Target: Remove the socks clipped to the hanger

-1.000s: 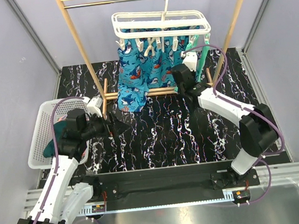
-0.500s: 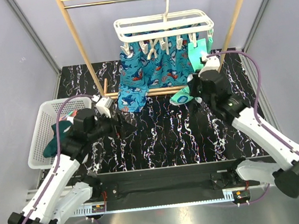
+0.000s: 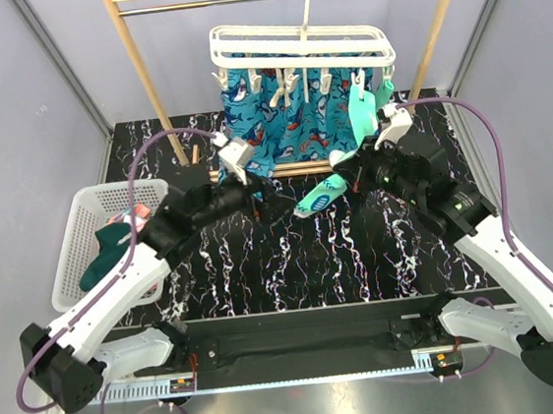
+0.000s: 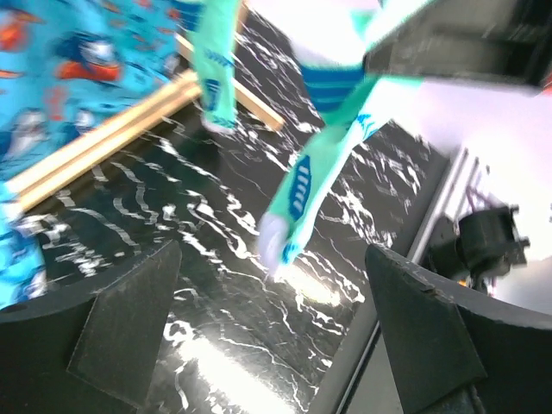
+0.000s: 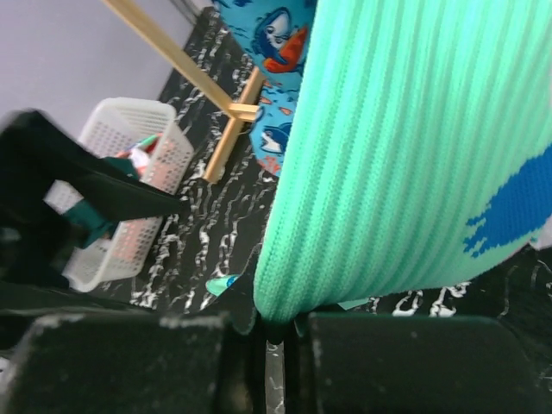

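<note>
R gripper (image 3: 354,173) is shut tight on a mint sock (image 3: 317,199), just right of the middle of the table (image 3: 341,255). In the R wrist view the sock (image 5: 388,147) is pinched between the 2 fingers (image 5: 276,332). Its toe end hangs low over the table. L gripper (image 3: 268,204) is wide open w/ nothing in it, just left of that toe. Hanger (image 3: 298,39) hangs from the wood stand (image 3: 144,77) at the far side. Blue shark cloth is clipped under it. Mint cloth also hangs at the hanger's right end; can't tell if it's the same sock. Basket (image 3: 72,260) sits at the left w/ a teal sock (image 3: 104,261) and a pink sock (image 3: 137,213) in it.
</note>
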`<state>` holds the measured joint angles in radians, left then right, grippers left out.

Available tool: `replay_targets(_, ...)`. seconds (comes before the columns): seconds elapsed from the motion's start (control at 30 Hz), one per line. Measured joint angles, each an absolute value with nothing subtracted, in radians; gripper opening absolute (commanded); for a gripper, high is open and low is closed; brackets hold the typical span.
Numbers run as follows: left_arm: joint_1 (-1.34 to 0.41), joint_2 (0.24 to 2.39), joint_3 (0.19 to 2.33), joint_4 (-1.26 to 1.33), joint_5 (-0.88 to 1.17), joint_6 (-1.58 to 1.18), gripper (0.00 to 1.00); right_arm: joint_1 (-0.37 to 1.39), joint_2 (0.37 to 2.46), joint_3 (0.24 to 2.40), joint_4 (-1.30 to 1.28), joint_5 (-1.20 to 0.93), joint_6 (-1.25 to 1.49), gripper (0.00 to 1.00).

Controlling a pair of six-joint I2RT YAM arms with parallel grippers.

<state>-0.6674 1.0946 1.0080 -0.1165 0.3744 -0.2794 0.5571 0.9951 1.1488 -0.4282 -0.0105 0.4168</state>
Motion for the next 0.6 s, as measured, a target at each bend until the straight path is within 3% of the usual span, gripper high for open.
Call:
replay_targets(0.23, -0.739, 1.282, 1.051, -0.041, 0.401, -0.228, 0.93, 0.557, 0.997, 1.180, -0.433, -0.084, 0.471, 0.00)
replay_targets(0.3, -0.741, 1.324, 1.076, -0.022, 0.421, -0.230, 0.80, 0.557, 0.997, 1.177, -0.430, -0.094, 0.487, 0.00)
replay_targets(0.33, -0.741, 1.334, 1.084, -0.014, 0.428, -0.234, 0.59, 0.557, 0.997, 1.174, -0.426, -0.097, 0.495, 0.02)
replay_targets(0.4, -0.744, 1.341, 1.096, 0.001, 0.439, -0.239, 0.35, 0.557, 0.996, 1.159, -0.411, -0.097, 0.507, 0.09)
replay_targets(0.47, -0.754, 1.341, 1.124, -0.012, 0.434, -0.227, 0.18, 0.557, 0.995, 1.135, -0.402, -0.091, 0.527, 0.27)
replay_targets(0.5, -0.759, 1.341, 1.140, -0.022, 0.432, -0.218, 0.05, 0.557, 0.995, 1.124, -0.402, -0.088, 0.539, 0.35)
replay_targets(0.53, -0.766, 1.340, 1.158, -0.032, 0.424, -0.210, 0.00, 0.557, 0.996, 1.118, -0.405, -0.080, 0.546, 0.41)
replay_targets(0.6, -0.782, 1.321, 1.169, -0.036, 0.393, -0.190, 0.00, 0.557, 1.001, 1.120, -0.419, -0.057, 0.548, 0.52)
